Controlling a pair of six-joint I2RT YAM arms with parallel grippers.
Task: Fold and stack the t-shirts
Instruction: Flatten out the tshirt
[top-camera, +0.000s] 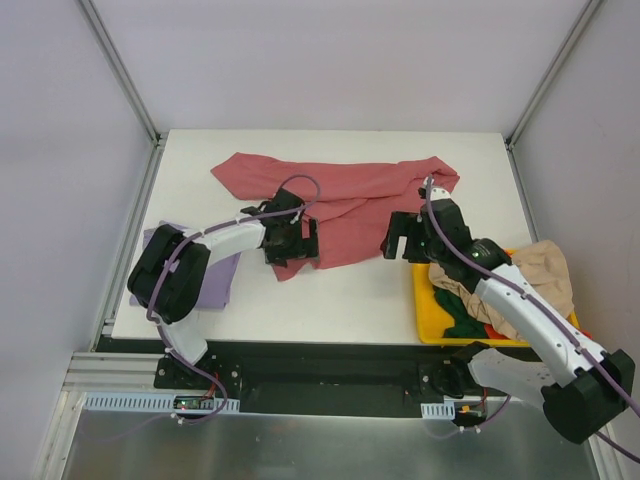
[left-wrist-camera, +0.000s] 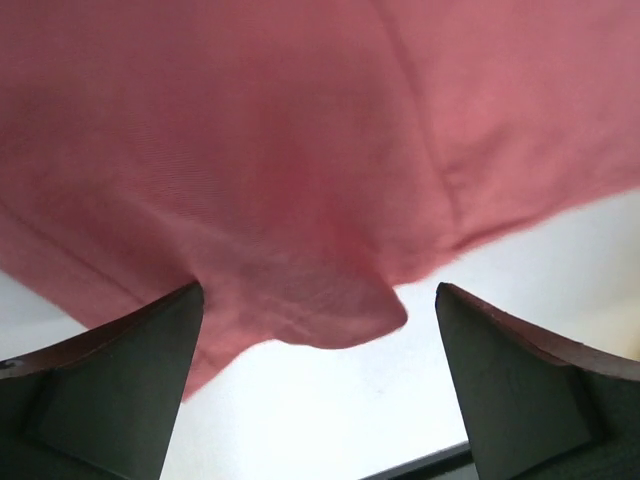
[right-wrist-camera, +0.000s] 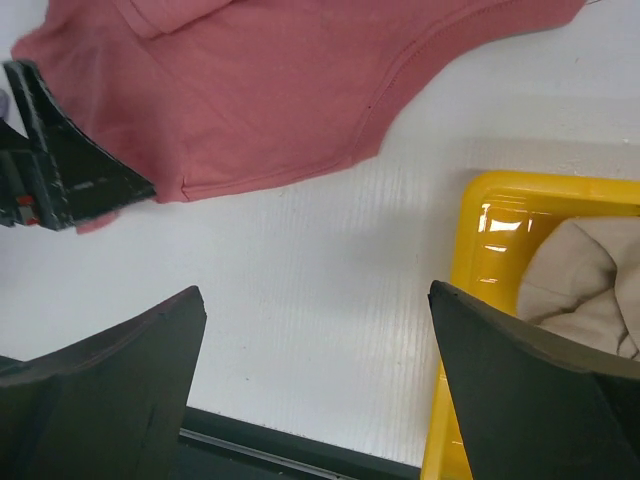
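Note:
The large pink-red t-shirt (top-camera: 345, 190) lies spread and creased across the back middle of the white table (top-camera: 330, 300). My left gripper (top-camera: 295, 240) hovers over its near-left hem, jaws wide open and holding nothing. In the left wrist view the pink-red t-shirt (left-wrist-camera: 300, 150) fills the top, and a rounded fold of hem reaches down between the fingers (left-wrist-camera: 120, 380) of the left gripper (left-wrist-camera: 318, 290). My right gripper (top-camera: 405, 240) is open above bare table, just off the shirt's near-right edge (right-wrist-camera: 280, 90). The right gripper (right-wrist-camera: 315, 288) has nothing between its fingers. A lavender t-shirt (top-camera: 222, 278) lies flat at the left, partly under the left arm.
A yellow bin (top-camera: 432, 325) stands at the near right, right of the right gripper; its rim (right-wrist-camera: 490, 200) shows in the right wrist view. It holds a beige t-shirt (top-camera: 545, 270) (right-wrist-camera: 580, 280) and green (top-camera: 465, 325) and orange-red cloth, partly hidden by the right arm.

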